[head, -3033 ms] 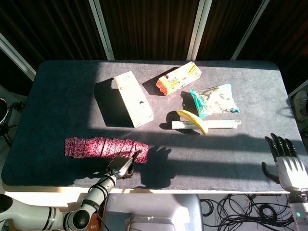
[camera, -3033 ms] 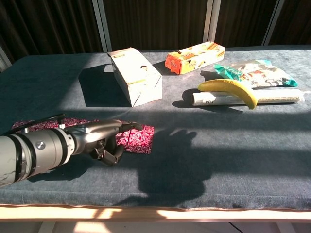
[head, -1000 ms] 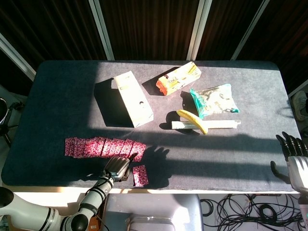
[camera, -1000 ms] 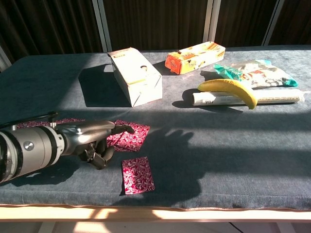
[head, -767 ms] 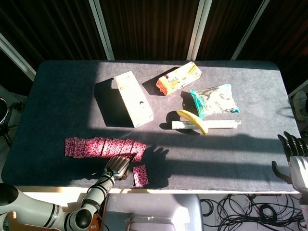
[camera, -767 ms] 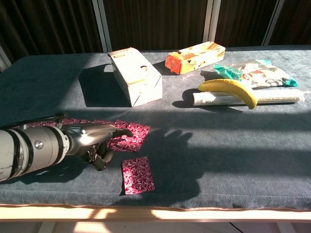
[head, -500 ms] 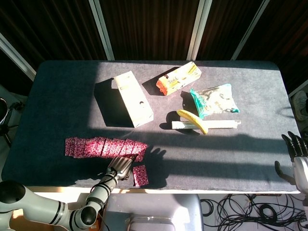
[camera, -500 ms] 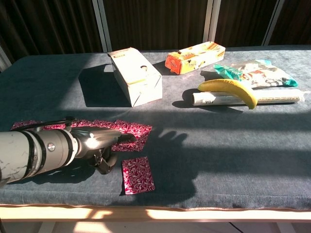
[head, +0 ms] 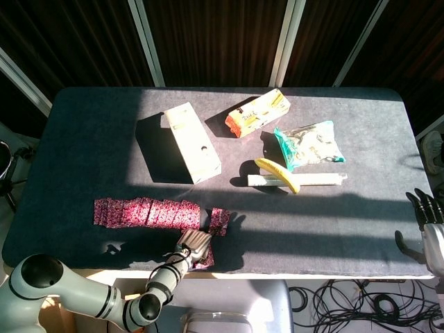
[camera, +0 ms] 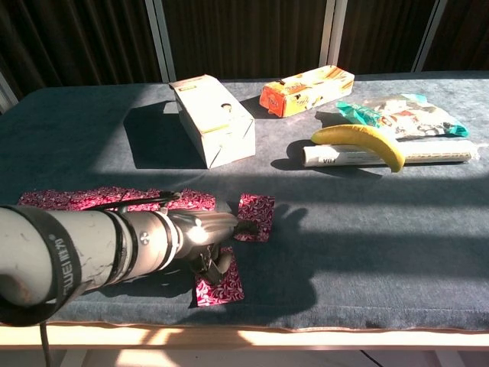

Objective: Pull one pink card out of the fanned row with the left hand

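At the counter's (camera: 367,252) near edge your left robot hand (camera: 218,229) hovers low over one loose pink card (camera: 220,287); whether its fingers grip anything, you cannot tell. Just beyond, another pink card (camera: 255,217) lies at the fanned row's (head: 146,212) right end. Your right robot hand (head: 429,232) hangs off the counter, fingers spread, holding nothing. Farther back sit a banana (camera: 359,140) and a white box (camera: 214,118).

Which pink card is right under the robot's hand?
The lone pink card nearest the table's front edge, lying partly under the left hand. Another single card sits off the row's right end, beyond the fingertips.
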Motion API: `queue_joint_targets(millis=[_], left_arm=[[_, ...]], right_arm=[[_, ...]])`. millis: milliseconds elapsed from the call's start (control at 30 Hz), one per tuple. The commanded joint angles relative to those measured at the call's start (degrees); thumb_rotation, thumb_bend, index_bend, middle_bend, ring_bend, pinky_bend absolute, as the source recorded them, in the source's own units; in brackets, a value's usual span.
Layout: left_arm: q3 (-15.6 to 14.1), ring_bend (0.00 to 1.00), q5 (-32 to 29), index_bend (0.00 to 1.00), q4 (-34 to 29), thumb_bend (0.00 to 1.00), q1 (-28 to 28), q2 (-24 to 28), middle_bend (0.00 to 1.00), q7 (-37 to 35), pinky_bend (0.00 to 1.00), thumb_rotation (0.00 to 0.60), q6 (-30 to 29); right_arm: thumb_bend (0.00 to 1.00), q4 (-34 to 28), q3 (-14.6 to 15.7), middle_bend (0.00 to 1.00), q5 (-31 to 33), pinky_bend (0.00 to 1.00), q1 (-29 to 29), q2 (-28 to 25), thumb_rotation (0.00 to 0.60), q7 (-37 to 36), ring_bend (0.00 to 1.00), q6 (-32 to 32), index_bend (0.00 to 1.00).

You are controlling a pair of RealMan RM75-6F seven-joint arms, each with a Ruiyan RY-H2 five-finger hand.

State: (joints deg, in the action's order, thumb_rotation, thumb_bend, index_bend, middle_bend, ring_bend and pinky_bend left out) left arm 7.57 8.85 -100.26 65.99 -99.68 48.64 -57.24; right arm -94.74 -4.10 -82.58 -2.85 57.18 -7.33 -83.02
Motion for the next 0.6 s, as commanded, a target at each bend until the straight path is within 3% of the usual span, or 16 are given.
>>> queue_joint_targets(millis=[33,267,367,467,500,600], left_arm=[[0.72,1.00,-0.21,0.14,0.00,1.00,0.65,-0.75,1.00,-0.11,1.00,0.600,-1.06],[1.29,1.00,4.68,0.12,-3.22,1.00,-0.75,0.78,1.00,-3.23,1.00,0.600,-3.33],[1.18,1.00,12.86,0.11,-7.62,1.00,-3.61,3.24,1.00,-7.11,1.00,0.600,-6.32],[-1.02,1.00,23.02,0.10,-13.21,1.00,-7.65,7.48,1.00,-10.63,1.00,0.600,-10.53],[-1.95,1.00,26.18,0.09,-15.09,0.98,-9.15,9.25,1.00,-11.93,1.00,0.600,-11.72],[-7.03,1.00,37.39,0.05,-21.02,0.76,-14.73,16.71,1.00,-15.33,1.00,0.600,-16.15]], right_arm=[[0.37,0.04,-0.22,0.00,0.27,0.00,0.13,-0.52,0.600,-1.40,0.00,0.03,0.00],[0.37,0.36,-0.08,0.00,-0.05,0.00,0.23,-0.51,0.600,-0.61,0.00,-0.15,0.00],[0.37,0.11,-0.11,0.00,0.06,0.00,0.34,0.17,0.600,1.77,0.00,-0.67,0.00],[0.37,-0.13,0.14,0.00,-0.20,0.01,0.51,0.49,0.600,3.01,0.00,-0.92,0.00],[0.37,-0.20,0.23,0.00,-0.34,0.01,0.58,0.61,0.600,3.56,0.00,-1.10,0.00],[0.37,-0.34,0.59,0.00,-1.28,0.01,0.78,1.01,0.600,4.85,0.00,-1.76,0.00]])
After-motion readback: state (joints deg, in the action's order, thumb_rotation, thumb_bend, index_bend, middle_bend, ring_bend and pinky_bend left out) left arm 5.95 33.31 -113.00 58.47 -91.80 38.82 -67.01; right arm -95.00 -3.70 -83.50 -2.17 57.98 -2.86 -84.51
